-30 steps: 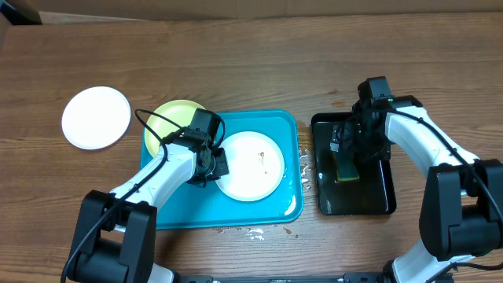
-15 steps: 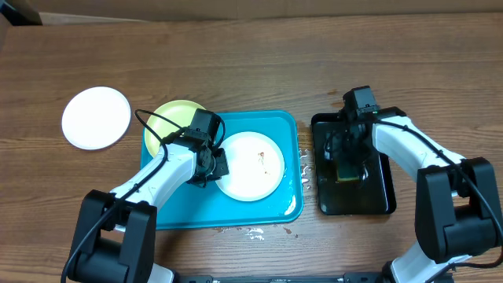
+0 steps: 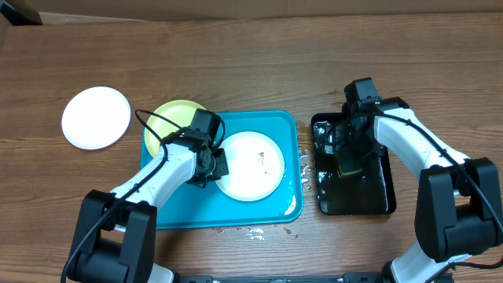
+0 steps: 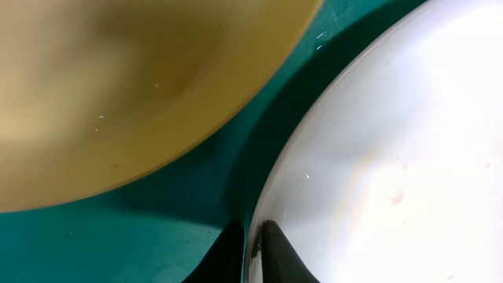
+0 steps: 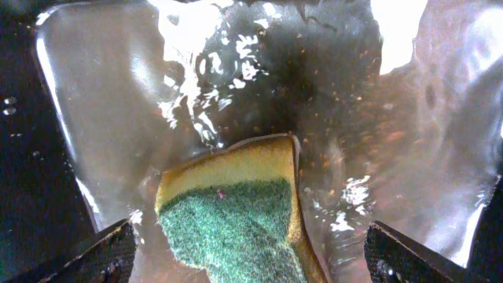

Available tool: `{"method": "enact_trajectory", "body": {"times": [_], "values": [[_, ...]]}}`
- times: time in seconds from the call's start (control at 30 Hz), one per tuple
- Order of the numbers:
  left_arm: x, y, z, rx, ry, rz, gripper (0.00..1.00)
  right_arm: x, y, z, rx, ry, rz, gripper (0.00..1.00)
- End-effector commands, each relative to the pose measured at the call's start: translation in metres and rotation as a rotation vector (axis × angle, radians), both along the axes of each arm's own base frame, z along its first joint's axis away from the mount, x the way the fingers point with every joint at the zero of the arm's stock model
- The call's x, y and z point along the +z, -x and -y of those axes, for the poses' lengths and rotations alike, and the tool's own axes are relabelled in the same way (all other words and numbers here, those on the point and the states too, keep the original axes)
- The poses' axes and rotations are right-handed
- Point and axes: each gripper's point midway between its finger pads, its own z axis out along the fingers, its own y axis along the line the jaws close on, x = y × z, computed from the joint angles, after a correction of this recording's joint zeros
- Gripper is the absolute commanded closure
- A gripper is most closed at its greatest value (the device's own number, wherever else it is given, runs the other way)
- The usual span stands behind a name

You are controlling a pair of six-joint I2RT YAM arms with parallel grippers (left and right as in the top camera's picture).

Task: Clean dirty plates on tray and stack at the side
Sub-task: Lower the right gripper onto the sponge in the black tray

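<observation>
Pinching the rim of the white plate (image 3: 250,165) on the tray (image 3: 189,211), the left end effector (image 4: 250,236) is clenched. The right end effector (image 5: 253,255) is released, astride the sponge (image 5: 236,200), well right of the plate.

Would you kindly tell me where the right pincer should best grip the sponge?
Across its yellow side edges, coming straight down from above: the sponge lies green face up in the wet black tray, and the right pincer hangs open astride it.
</observation>
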Motion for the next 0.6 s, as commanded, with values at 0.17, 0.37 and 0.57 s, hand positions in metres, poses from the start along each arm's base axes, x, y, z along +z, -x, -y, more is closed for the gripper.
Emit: {"method": "enact_trajectory", "body": {"times": [0.17,0.37,0.57], "values": [[-0.003,0.003,-0.002,-0.012,-0.011,-0.007,0.88,-0.026,0.012,0.006,-0.005,0.015,-0.009,0.1],[-0.003,0.003,-0.002,-0.012,-0.01,-0.007,0.88,-0.032,0.008,0.005,-0.005,0.008,0.028,0.96],[-0.003,0.004,-0.002,-0.012,-0.011,-0.01,0.88,-0.026,0.027,0.009,-0.005,0.027,-0.071,0.0]]}}
